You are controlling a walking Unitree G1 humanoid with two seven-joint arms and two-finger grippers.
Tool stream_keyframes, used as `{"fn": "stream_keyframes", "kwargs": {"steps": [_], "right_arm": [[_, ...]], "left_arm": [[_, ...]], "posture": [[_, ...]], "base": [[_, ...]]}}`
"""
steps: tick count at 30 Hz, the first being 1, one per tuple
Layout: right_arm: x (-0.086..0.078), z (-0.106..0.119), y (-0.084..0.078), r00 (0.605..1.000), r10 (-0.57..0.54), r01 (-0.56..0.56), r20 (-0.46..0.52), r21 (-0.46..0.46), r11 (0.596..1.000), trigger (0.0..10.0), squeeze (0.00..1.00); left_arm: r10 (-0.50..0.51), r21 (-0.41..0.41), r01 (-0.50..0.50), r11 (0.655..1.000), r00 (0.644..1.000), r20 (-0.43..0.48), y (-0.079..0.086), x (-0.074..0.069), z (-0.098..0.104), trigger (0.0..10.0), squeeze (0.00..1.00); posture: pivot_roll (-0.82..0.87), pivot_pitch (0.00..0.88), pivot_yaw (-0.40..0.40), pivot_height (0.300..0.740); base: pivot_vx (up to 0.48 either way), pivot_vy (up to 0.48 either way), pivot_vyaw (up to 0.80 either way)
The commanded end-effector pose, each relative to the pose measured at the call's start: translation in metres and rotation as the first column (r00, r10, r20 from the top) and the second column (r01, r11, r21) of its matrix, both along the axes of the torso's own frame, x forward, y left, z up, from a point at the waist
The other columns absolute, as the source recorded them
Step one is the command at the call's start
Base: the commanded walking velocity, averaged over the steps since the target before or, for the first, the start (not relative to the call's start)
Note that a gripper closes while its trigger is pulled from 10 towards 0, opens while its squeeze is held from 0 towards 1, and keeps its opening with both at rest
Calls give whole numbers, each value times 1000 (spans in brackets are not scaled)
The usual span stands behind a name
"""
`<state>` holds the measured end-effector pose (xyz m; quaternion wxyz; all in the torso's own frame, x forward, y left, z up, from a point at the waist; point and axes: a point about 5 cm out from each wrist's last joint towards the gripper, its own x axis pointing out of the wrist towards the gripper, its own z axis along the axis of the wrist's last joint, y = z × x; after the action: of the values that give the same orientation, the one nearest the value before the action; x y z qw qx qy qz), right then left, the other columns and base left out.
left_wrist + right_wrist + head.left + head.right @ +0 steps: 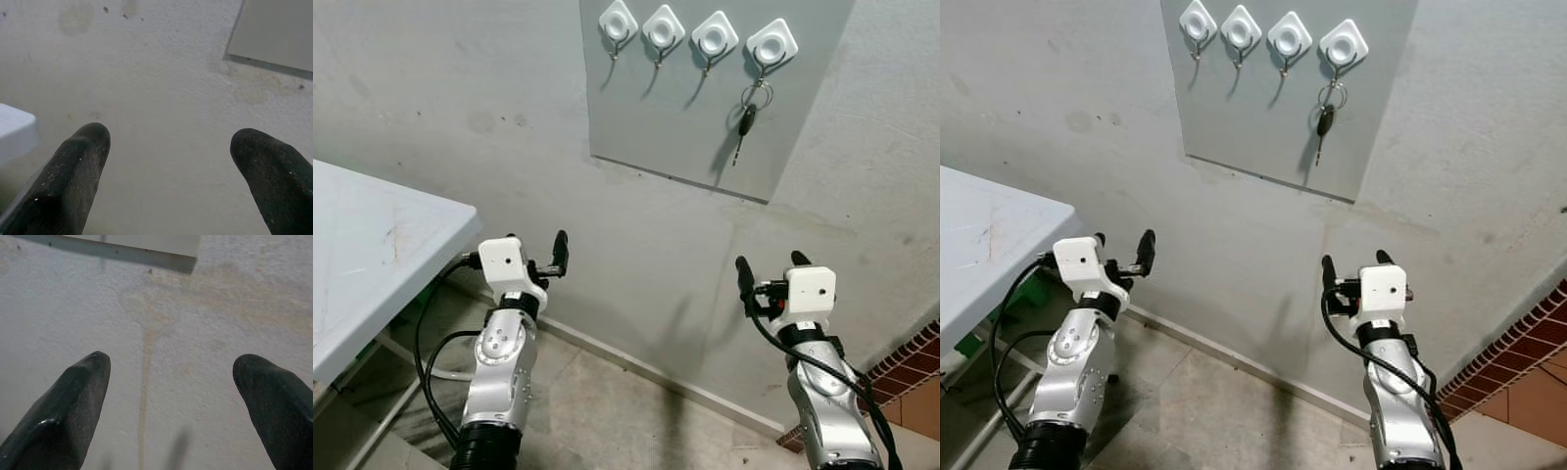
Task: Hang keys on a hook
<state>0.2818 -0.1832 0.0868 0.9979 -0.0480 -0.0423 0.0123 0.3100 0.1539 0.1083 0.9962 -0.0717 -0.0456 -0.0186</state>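
Observation:
A black-headed key on a ring point(745, 119) hangs from the rightmost of several white hooks point(771, 45) on a grey wall panel point(656, 117). The other hooks are bare. My left gripper point(540, 255) is raised well below the panel, to its lower left, open with nothing between its fingers. My right gripper point(771, 266) is held up below the key, also open and holding nothing. In the wrist views each gripper's two fingers point(78, 166) point(73, 396) stand apart and face the bare plaster wall, with the panel's edge point(146, 249) beyond.
A white table point(372, 255) stands at my left, its corner close to the left arm, with black cables point(431, 362) below it. A red brick edge point(913, 367) lies at the lower right. Concrete floor point(626, 411) runs along the wall's foot.

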Motion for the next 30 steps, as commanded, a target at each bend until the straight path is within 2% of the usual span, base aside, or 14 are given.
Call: {"fn": "stream_keyframes", "kwargs": {"steps": [1,30], "right_arm": [[1,1,3,1000,14,-14,6,0,1000,10000,0],[2,2,2,1000,29,-29,7,4,1000,10000,0]], "left_arm": [[3,7,-3,1000,1000,-6,1,1,-1,10000,0],[-9,-24,8,1000,1000,-30,-4,2,-2,10000,0]], "posture": [[-14,0,3,740],[-13,0,-10,740]], "base": [[0,0,781],[0,0,781]]}}
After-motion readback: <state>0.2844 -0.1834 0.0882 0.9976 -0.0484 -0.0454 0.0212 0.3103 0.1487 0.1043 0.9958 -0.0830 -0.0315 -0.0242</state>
